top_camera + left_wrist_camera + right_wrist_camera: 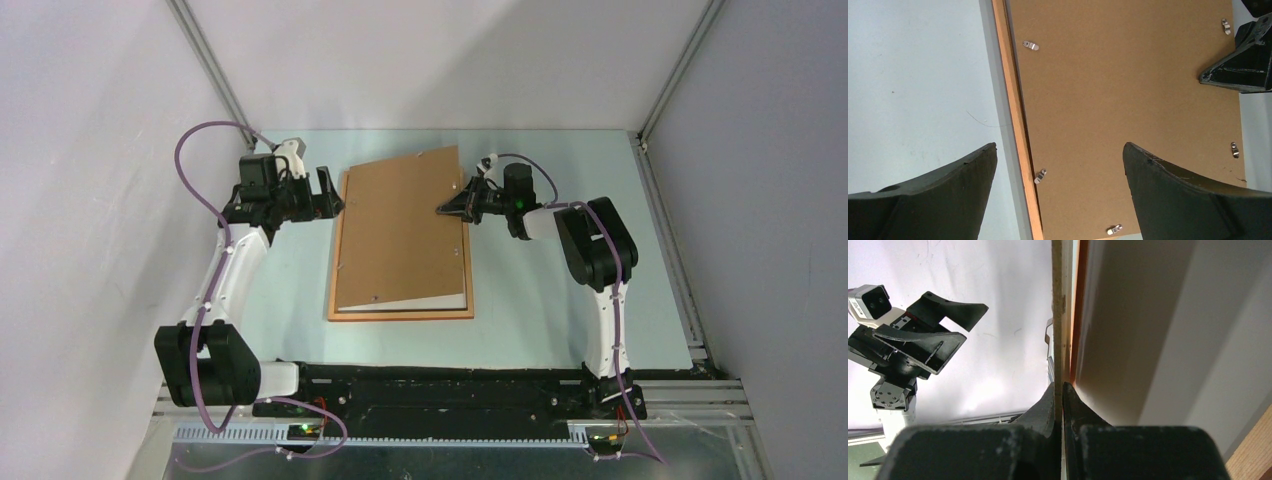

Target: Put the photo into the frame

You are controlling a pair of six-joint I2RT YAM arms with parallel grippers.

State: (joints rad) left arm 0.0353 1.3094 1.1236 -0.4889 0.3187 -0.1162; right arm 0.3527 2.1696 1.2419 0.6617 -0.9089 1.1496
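Note:
The orange-brown wooden frame (400,315) lies flat on the table. The brown backing board (400,230) rests over it at a slant, its far right edge raised. My right gripper (450,208) is shut on that raised edge; in the right wrist view its fingertips (1059,387) pinch the thin board (1057,315). A white strip (425,301) shows under the board's near edge, seemingly the photo lying white side up; its picture side is hidden. My left gripper (325,195) is open and holds nothing. It hovers over the frame's left rail (1015,115), and its wide gap (1060,165) spans rail and board (1123,90).
Small metal clips (1031,45) dot the board's edges. The pale blue tabletop (560,300) runs between white side walls, with aluminium posts at the back corners. The arms' black base rail (440,385) lines the near edge.

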